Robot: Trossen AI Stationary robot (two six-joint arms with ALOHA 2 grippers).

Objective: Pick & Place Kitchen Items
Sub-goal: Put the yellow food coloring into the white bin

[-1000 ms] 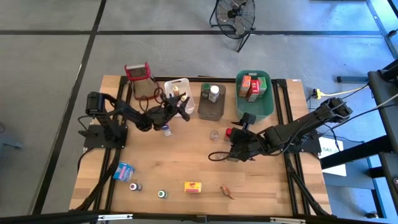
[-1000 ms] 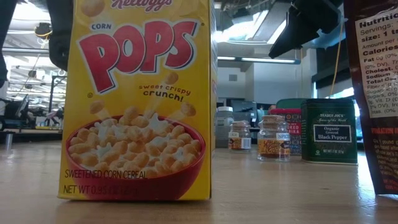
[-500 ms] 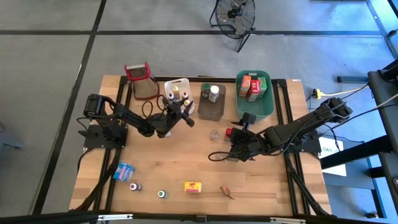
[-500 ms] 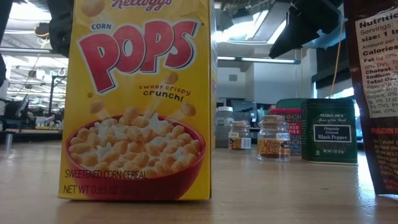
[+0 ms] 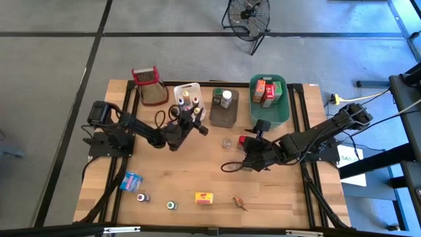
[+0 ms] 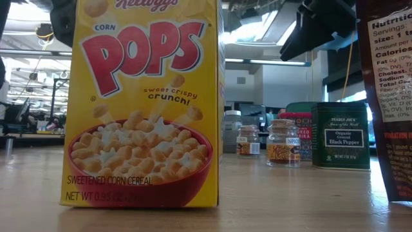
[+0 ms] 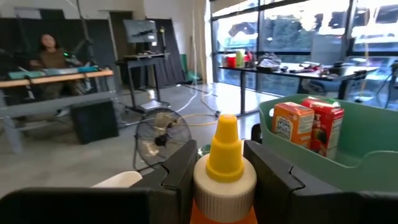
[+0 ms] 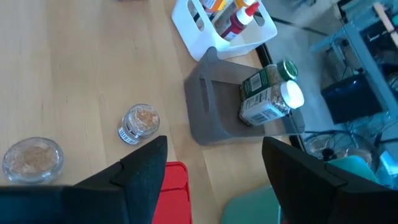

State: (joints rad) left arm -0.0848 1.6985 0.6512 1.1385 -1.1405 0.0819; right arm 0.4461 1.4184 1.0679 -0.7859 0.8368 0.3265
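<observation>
On the wooden counter (image 5: 197, 174), the left hand (image 5: 189, 123) squeezes a little orange bottle with a yellow cap (image 7: 224, 163) just beside the white plastic tub (image 5: 191, 100), while the right hand (image 5: 245, 155) waits open over a small red box (image 8: 171, 185).

Overhead, the high view looks straight down on the whole wooden table (image 5: 197, 172) and both arms, while the low view sits at tabletop level right against the Corn Pops box (image 6: 145, 103), facing level across to the room behind. The left wrist view looks out level past a yellow-capped bottle (image 7: 224, 171) toward the green tub (image 7: 348, 146); the right wrist view tilts down close over the white caddy (image 8: 214, 34) and brown tray (image 8: 214, 112), which the high view also shows.
</observation>
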